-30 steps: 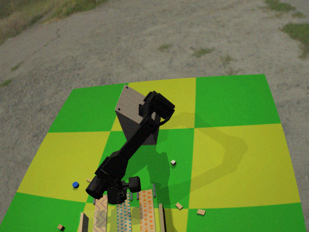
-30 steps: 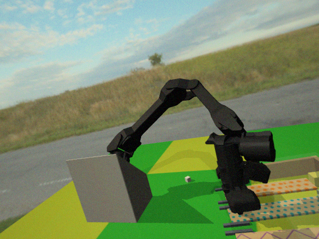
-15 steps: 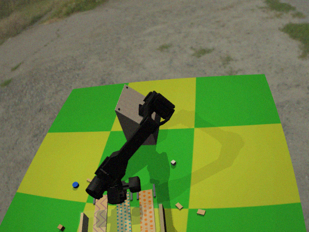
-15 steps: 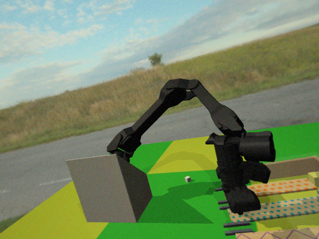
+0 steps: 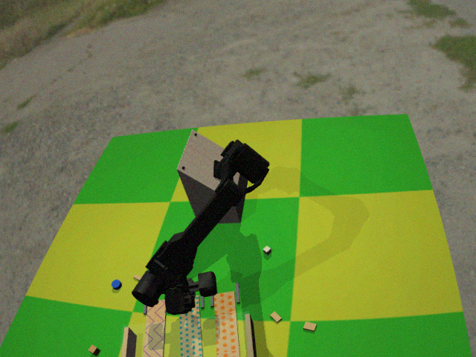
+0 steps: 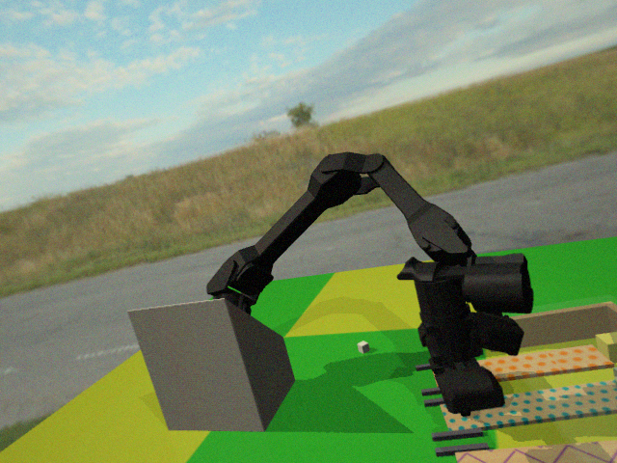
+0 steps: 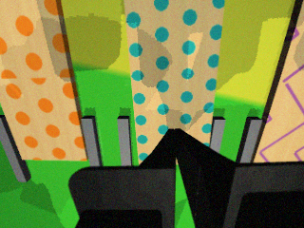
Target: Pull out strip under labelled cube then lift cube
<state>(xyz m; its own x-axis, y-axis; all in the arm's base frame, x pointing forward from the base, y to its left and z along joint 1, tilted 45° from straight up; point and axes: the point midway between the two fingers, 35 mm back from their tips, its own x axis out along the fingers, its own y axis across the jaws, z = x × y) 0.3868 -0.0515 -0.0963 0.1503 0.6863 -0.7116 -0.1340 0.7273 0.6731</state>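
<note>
On my feed, the green-and-yellow checkered surface (image 5: 357,253) (image 6: 74,413) (image 7: 102,95) directly carries a blue disc (image 5: 116,284) and a white cube (image 5: 266,249) (image 6: 362,346).
</note>
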